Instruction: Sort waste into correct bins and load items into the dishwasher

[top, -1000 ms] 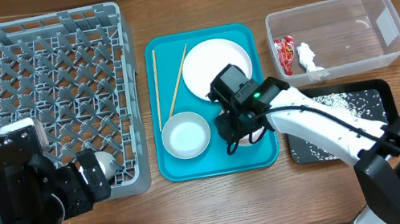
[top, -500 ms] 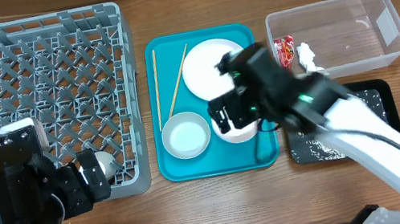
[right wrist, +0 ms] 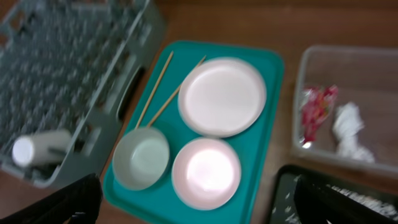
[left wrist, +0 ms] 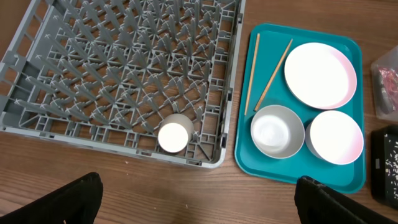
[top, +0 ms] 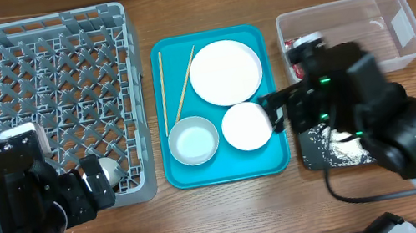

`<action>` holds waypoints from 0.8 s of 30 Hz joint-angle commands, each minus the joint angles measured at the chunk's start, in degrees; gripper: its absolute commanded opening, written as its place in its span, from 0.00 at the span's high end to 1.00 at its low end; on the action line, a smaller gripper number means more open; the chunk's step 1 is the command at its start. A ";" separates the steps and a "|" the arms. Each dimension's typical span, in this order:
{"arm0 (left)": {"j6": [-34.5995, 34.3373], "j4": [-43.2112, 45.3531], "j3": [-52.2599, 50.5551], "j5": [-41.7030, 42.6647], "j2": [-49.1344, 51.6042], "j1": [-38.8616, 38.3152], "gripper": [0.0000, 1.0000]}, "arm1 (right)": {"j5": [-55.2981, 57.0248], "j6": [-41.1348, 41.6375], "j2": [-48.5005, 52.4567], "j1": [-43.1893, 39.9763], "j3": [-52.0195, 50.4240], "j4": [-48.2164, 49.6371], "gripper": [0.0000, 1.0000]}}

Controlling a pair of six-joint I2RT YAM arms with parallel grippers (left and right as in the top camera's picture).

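Versus 1 s ago: right claw no longer down over the small plate; now pulled back toward the black tray, fingers wide apart, holding nothing. Same spot for the small plate on the teal tray, now uncovered, beside the bowl, below the large plate. 2 chopsticks unmoved on the tray's left side. In the rack, near its front edge, the cup. No change for the left claw: apart, empty. In the clear tub, wrapper and tissue; rice on the black tray.
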 commanded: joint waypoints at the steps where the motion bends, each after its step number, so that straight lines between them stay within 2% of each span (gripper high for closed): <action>1: -0.57 0.09 -0.15 -0.76 -0.02 -0.04 0.00 | 2.01 -6.64 -6.12 -3.91 -0.68 6.45 0.00; 6: -0.57 0.09 -0.15 -0.76 -0.02 -0.04 0.00 | 1.88 -10.80 -15.02 -10.69 -7.91 19.93 0.00; 15: -0.57 0.09 -0.15 -0.76 -0.02 -0.04 0.00 | -2.08 -10.82 -32.81 -26.38 -31.47 28.00 0.00; 24: -0.57 0.09 -0.15 -0.76 -0.02 -0.04 0.00 | -1.75 -10.80 -52.26 -29.22 -55.28 40.33 0.00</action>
